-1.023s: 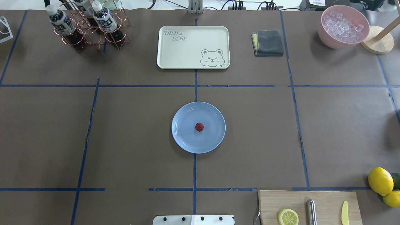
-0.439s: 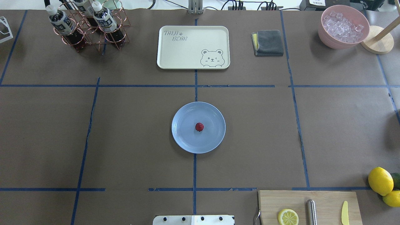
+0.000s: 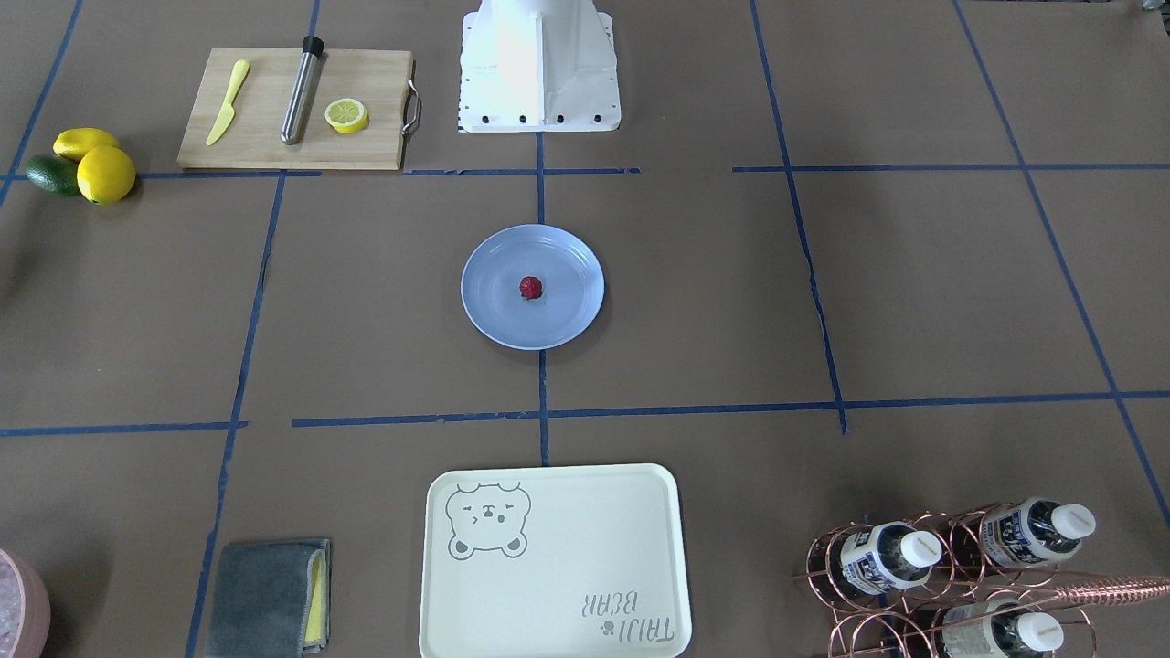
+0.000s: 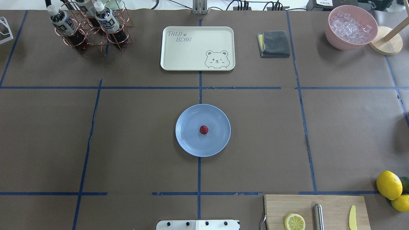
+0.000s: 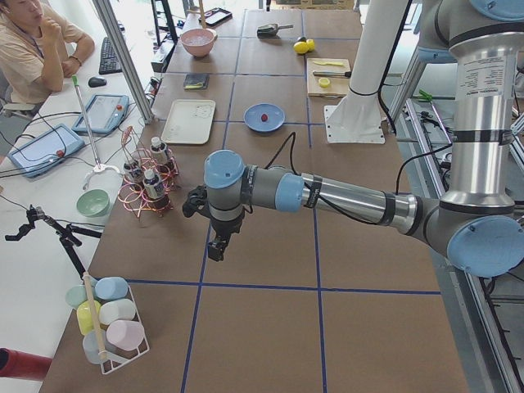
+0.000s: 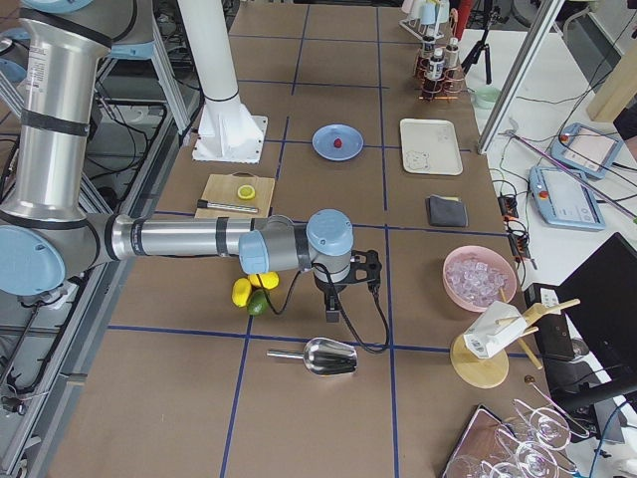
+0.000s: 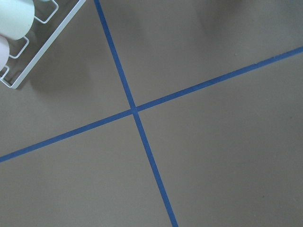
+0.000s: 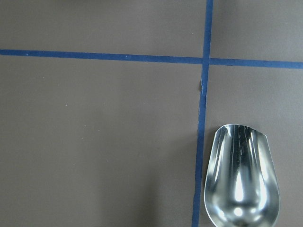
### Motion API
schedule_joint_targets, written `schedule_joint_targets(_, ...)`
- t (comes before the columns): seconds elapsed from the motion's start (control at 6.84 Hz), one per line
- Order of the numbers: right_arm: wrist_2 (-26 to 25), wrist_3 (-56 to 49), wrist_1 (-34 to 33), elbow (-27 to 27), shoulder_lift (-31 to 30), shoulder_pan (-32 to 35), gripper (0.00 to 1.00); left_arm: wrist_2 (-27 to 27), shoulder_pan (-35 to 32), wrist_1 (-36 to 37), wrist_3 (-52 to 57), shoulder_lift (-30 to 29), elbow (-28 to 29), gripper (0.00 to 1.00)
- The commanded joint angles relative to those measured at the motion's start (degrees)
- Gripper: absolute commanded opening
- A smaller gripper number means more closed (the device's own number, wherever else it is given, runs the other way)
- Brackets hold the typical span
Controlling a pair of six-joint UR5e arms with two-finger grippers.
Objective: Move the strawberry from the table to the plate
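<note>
The small dark-red strawberry (image 4: 204, 129) (image 3: 530, 287) lies near the middle of the round pale blue plate (image 4: 188, 142) (image 3: 571, 306), which sits at the centre of the brown table (image 4: 127, 143). Neither arm appears in the overhead or front views. The exterior left view shows my left gripper (image 5: 214, 248) hanging over bare table far from the plate (image 5: 254, 123). My right gripper (image 6: 332, 314) shows only in the exterior right view, above a metal scoop (image 6: 320, 357) and equally far from the plate (image 6: 323, 137). I cannot tell whether either gripper is open or shut.
A cream bear tray (image 4: 197, 48) and a folded grey cloth (image 4: 274, 43) lie beyond the plate. Bottles in a copper rack (image 4: 89, 25) stand far left, a pink ice bowl (image 4: 351, 27) far right. A cutting board (image 4: 316, 212) with a lemon half and lemons (image 4: 389, 185) sit near right.
</note>
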Motion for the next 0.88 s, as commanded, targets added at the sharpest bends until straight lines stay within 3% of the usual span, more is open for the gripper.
schedule_joint_targets(0.0,-0.2,0.1,0.0,-0.1,0.0,-0.2,1.00,-0.4,0.0,0.5,-1.7,-0.6,1.2,1.00)
schedule_joint_targets(0.73,-0.1,0.3,0.0,0.0,0.1,-0.9,1.00,-0.3,0.0,-1.3,-3.6,-0.5,1.0,1.00)
